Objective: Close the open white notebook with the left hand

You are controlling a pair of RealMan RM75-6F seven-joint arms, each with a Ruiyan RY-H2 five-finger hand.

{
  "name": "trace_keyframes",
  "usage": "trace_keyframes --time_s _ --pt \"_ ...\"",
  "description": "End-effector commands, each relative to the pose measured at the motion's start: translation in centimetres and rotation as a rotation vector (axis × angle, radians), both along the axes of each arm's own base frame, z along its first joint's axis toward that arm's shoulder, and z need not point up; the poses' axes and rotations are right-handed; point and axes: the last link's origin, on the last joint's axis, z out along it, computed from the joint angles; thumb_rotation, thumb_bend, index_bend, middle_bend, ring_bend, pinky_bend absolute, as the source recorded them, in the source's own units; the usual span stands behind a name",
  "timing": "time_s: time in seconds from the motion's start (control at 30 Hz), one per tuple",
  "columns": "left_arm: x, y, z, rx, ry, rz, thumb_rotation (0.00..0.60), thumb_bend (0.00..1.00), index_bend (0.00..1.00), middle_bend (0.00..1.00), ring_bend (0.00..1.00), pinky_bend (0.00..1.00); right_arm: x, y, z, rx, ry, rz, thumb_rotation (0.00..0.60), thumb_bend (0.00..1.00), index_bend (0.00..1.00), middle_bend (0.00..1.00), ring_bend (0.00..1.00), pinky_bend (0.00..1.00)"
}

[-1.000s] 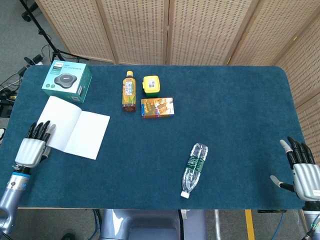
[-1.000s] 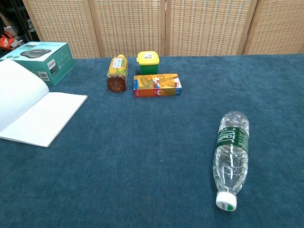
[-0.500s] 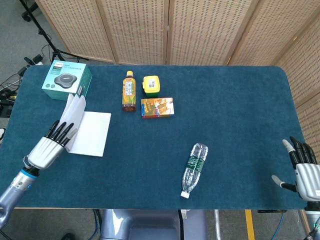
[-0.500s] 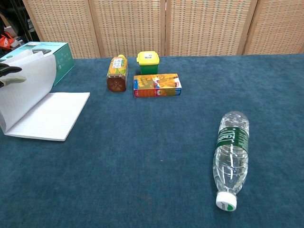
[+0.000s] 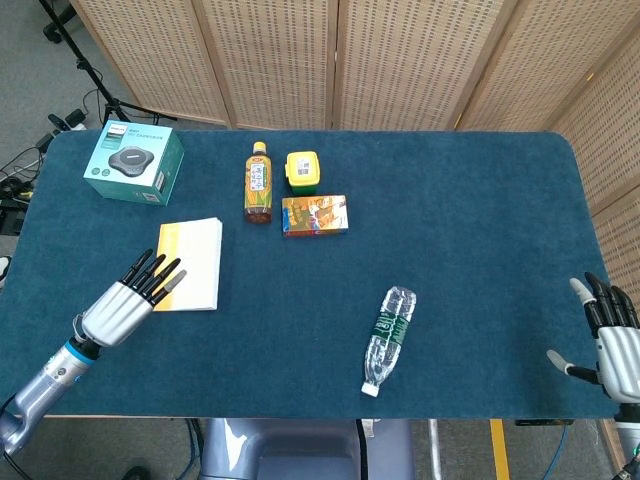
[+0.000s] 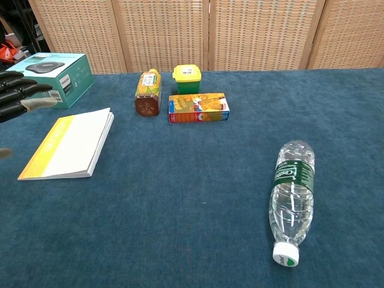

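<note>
The white notebook [image 5: 190, 264] [image 6: 69, 144] lies shut and flat on the blue table, its cover white with a yellow band along the left side. My left hand [image 5: 132, 299] hovers at the notebook's lower left corner with fingers spread and nothing in it; its fingertips [image 6: 24, 95] show at the left edge of the chest view, above the notebook. My right hand [image 5: 612, 337] stays at the table's front right edge, fingers apart and empty.
A teal box [image 5: 134, 163] stands behind the notebook. A tea bottle [image 5: 258, 183], a yellow-lidded jar [image 5: 303, 171] and an orange carton [image 5: 315, 215] cluster at centre back. A clear water bottle [image 5: 388, 338] lies on its side toward the front.
The notebook's left page swung up and over to the right, and the book now lies shut. My left hand followed it rightward. The right hand barely moved.
</note>
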Motion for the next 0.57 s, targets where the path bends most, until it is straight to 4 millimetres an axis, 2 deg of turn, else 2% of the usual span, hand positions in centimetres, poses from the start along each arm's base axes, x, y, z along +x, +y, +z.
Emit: trace_keyframes --time_s 0.03,0.17,0.27,0.37,0.47,0.57 --pt "0.6 -0.3 1.2 0.019 -0.132 0.015 0.600 0.22 0.00 0.00 0.00 0.00 0.0 0.0 0.0 0.000 0.000 0.001 0.600 0.00 0.00 0.00 0.00 0.00" --pt "0.8 -1.2 2.9 0.042 -0.348 0.089 0.600 0.22 0.00 0.00 0.00 0.00 0.1 0.0 0.0 -0.003 0.003 0.002 0.600 0.00 0.00 0.00 0.00 0.00" --pt "0.0 -2.5 4.0 0.069 -0.482 0.252 0.600 0.24 0.00 0.00 0.00 0.00 0.1 0.0 -0.1 -0.005 0.008 0.004 0.600 0.00 0.00 0.00 0.00 0.00" --pt "0.3 -3.8 5.0 0.049 -0.566 0.359 0.600 0.25 0.00 0.00 0.00 0.00 0.2 0.0 -0.3 -0.009 0.018 0.005 0.600 0.00 0.00 0.00 0.00 0.00" --pt "0.4 -5.8 6.9 0.050 -0.673 0.467 0.600 0.24 0.00 0.00 0.00 0.00 0.3 0.0 -0.6 -0.012 0.035 0.008 0.600 0.00 0.00 0.00 0.00 0.00" --pt "0.2 -7.1 8.2 0.052 -0.709 0.541 0.600 0.21 0.00 0.00 0.00 0.00 0.4 0.0 -0.8 -0.011 0.047 0.010 0.600 0.00 0.00 0.00 0.00 0.00"
